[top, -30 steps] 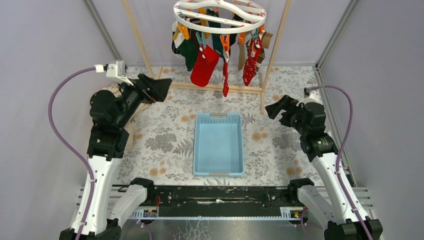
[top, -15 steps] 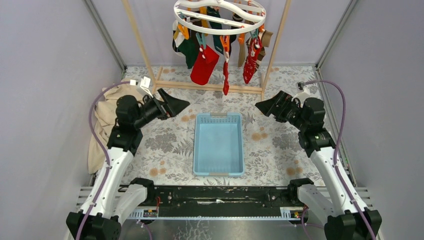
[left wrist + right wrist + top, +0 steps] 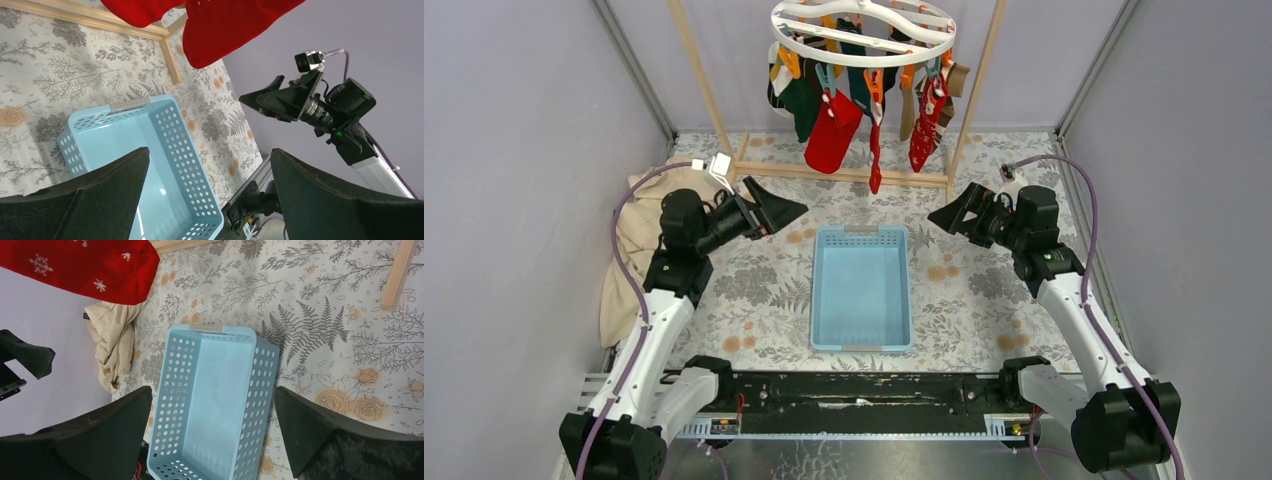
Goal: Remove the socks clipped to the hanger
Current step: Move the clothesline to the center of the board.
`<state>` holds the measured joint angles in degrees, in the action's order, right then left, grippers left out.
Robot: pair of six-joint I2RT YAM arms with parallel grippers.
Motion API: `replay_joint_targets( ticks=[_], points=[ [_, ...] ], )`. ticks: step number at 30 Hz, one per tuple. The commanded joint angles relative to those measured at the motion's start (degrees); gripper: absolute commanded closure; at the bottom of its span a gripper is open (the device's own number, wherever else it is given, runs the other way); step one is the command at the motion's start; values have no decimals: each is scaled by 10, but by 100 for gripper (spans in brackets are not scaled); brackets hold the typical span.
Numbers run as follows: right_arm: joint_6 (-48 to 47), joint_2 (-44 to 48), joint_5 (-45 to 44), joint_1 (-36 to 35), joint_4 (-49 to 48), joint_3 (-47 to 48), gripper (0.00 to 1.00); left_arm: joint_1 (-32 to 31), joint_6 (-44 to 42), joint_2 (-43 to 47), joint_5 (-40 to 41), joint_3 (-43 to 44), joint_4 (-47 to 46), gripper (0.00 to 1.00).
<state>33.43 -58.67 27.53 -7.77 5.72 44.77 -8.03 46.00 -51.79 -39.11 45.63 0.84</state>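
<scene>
**White ring of socks hangs beyond two empty grippers**

Overhead, the hanger [image 3: 864, 62] hangs within the wooden rack [image 3: 914, 179], its socks [image 3: 832, 130] clipped all round, above and beyond both sets of fingertips, none touched. The left gripper [image 3: 779, 210] and right gripper [image 3: 949, 212] point inward toward each other, fingers spread with nothing between them; that looks like readiness to reach up for the lowest toes. A blue basket [image 3: 861, 346] lies between the two grippers and nearer than their tips, probably set there to catch what comes off. A beige cloth [image 3: 629, 240] lies behind the left gripper.

On the left wrist camera, the black fingers [image 3: 85, 200] stand wide apart. The basket's corner shows through the gap, and a red sock [image 3: 225, 30] dangles above and beyond the tips, well apart from them.

On the right wrist camera, the fingers [image 3: 340, 440] are likewise parted and empty. The basket fills the gap, and a snowflake-patterned red sock [image 3: 85, 267] hangs beyond the left-hand fingertip, unreached.
</scene>
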Motion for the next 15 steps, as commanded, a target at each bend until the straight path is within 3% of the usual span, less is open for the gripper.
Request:
replay_joint_targets(
  ticks=[1, 9, 11, 15],
  points=[
    [5, 15, 4, -3, -27, 19, 0, -1, -50, 2, 37, 61, 84, 1],
    [61, -44, 80, -7, -136, 9, 0, -1, -38, 81, 80, 44, 81, 1],
    [22, -42, 42, -26, -115, 19, 0, -1, -31, 85, 77, 29, 66, 1],
    [-73, -31, -114, -117, -30, 56, 0, -1, -17, 72, 75, 4, 45, 1]
  ],
)
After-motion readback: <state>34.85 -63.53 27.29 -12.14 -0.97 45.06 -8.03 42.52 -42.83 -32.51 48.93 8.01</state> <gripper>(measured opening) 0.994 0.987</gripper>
